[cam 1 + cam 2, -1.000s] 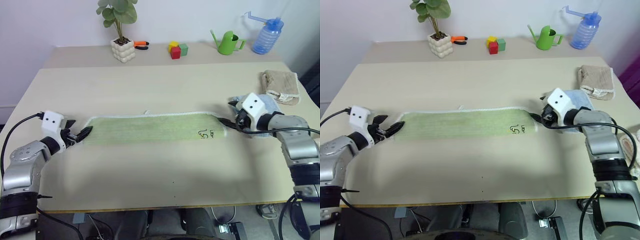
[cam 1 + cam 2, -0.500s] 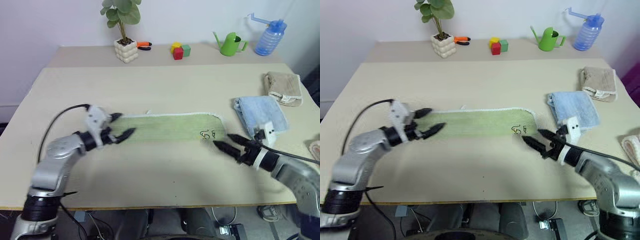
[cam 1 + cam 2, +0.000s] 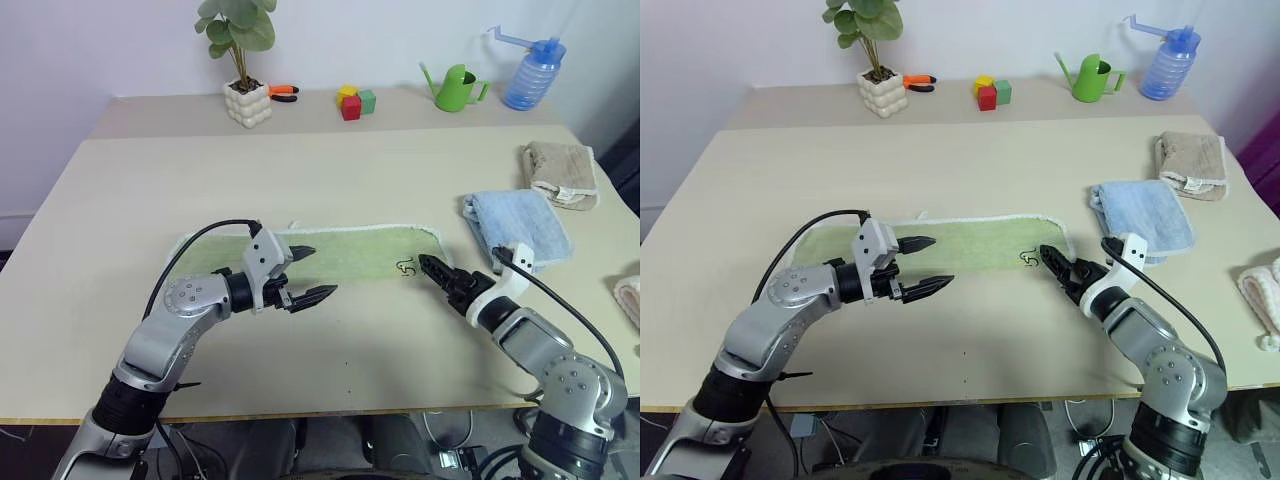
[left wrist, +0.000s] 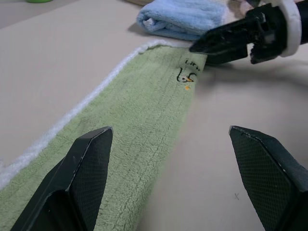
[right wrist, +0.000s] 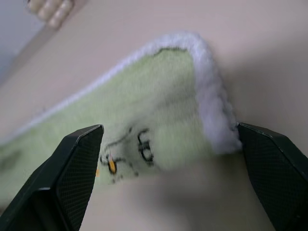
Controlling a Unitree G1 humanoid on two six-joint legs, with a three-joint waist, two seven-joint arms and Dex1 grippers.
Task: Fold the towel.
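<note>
head pair overhead, wrist views close

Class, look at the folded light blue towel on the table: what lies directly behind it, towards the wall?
Behind the light blue towel lies a folded beige towel on the bare table, touching it. Whatever sits under either towel is covered.

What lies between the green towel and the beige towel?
The folded blue towel lies between the green towel and the beige towel, apart from the green one but touching the beige one, as the left eye view shows.
</note>
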